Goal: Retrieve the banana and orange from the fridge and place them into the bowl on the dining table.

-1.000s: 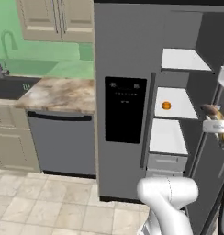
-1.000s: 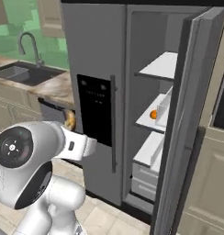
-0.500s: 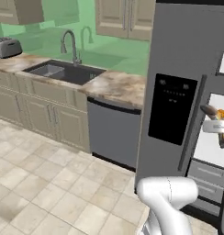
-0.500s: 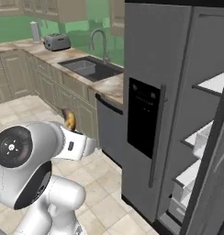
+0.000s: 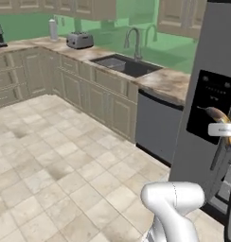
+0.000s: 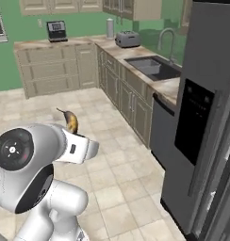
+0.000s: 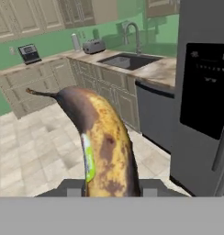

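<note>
The banana (image 7: 102, 142) sits between the pincer (image 7: 111, 189) jaws; the fridge (image 7: 203, 92) stands right, the sink (image 7: 127, 59) ahead.

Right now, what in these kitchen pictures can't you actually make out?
- Gripper fingers: in the hand view they show on either side of the banana, but in the right base view the white arm hides them.
- Banana's lower end: cut off by the hand view's bottom.
- Fridge interior: both base views cut it at the right edge, so shelves can't be read.
- Small appliance on the far counter: too small to identify.
</note>
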You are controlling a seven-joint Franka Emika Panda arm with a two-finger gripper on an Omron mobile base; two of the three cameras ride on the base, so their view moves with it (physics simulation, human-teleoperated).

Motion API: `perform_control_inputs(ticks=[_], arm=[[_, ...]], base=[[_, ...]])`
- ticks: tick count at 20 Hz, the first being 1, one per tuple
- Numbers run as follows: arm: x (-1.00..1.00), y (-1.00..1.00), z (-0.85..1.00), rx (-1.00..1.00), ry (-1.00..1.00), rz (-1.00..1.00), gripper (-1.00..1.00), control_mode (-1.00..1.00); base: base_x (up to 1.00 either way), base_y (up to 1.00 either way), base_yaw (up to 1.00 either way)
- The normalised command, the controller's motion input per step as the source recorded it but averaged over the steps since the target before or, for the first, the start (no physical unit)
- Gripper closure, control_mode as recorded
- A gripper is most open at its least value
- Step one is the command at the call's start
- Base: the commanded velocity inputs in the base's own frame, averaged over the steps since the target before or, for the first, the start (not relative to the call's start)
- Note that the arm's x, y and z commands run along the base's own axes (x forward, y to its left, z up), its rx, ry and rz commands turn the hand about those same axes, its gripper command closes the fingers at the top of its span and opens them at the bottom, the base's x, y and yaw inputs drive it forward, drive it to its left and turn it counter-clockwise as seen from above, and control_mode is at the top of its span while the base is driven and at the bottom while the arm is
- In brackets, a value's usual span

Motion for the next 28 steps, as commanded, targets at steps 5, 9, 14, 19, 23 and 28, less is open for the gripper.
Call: perform_control_inputs(ticks=[5,9,14,19,23,28], arm=[[0.00,0.00,0.00,0.00,0.00,0.00,1.00,1.00],[0.00,0.00,0.00,0.00,0.00,0.00,1.00,1.00],[0.00,0.00,0.00,0.00,0.00,0.00,1.00,1.00],[0.00,0.00,0.00,0.00,0.00,0.00,1.00,1.00],[0.00,0.00,0.00,0.00,0.00,0.00,1.00,1.00],[0.00,0.00,0.00,0.00,0.00,0.00,1.00,1.00]], base=[[-0.99,0.00,0.49],[-0.99,0.00,0.45],[-1.00,0.00,0.40],[-1.00,0.08,0.33],[-1.00,0.06,0.33],[-1.00,0.17,0.31]])
